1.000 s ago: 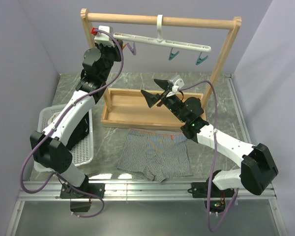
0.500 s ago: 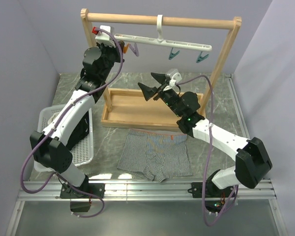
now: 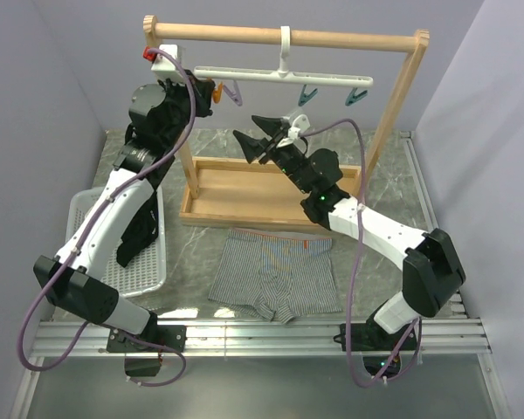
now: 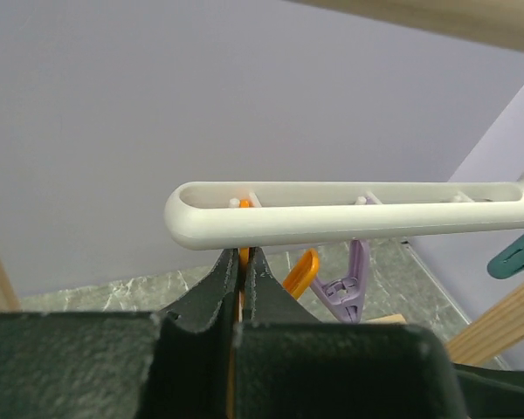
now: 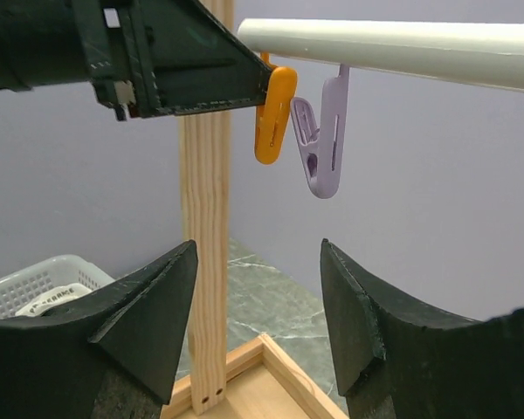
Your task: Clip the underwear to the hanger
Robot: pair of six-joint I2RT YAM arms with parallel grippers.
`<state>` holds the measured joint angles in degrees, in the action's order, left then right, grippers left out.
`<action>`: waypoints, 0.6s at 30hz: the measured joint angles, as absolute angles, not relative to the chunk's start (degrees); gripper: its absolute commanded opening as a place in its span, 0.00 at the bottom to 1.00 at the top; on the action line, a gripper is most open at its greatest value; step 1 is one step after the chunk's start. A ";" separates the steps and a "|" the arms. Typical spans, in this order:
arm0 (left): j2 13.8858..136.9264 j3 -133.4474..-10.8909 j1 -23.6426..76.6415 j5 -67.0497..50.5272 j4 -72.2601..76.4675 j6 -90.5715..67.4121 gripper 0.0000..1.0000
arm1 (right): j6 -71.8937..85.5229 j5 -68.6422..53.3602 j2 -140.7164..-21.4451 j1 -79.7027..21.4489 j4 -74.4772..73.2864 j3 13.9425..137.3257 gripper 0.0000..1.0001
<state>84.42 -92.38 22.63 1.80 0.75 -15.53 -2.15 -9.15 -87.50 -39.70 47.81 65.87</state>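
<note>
Underwear [image 3: 275, 278] lies flat at 6 o'clock on the grey marbled table [image 3: 384, 175], lilac walls [image 3: 61, 70] around. At 12, the left gripper [image 4: 242, 266] pinches an orange clip [image 5: 273, 113] on the hanger [image 3: 284, 76]; the right gripper [image 5: 258, 262] gapes wide, empty.

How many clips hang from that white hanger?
4: orange clip at the left end, pinched by the left end effector; purple clip beside it; teal clip mid-bar; second teal clip near the right end.

- The left arm [image 3: 113, 205] reaches up high and sharply bent at the elbow, and the left gripper [image 3: 211, 91] has its fingers pinched together on the orange clip [image 5: 273, 113].
- The right arm [image 3: 375, 231] stretches forward and to the left with its wrist raised. The right gripper [image 3: 253, 133] has its jaws spread wide and holds nothing, near the left gripper and slightly lower.
</note>
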 measured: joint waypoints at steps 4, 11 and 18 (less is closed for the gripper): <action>83.31 -92.38 22.57 1.34 -1.15 -17.12 0.00 | -2.83 -9.43 -90.13 -40.23 47.99 68.25 0.64; 82.63 -92.20 22.57 0.43 -3.11 -19.25 0.00 | -4.01 -9.26 -94.35 -41.74 48.45 73.41 0.62; 81.62 -91.85 22.57 -0.75 -4.23 -20.34 0.00 | -5.04 -8.82 -98.17 -42.52 49.34 78.39 0.61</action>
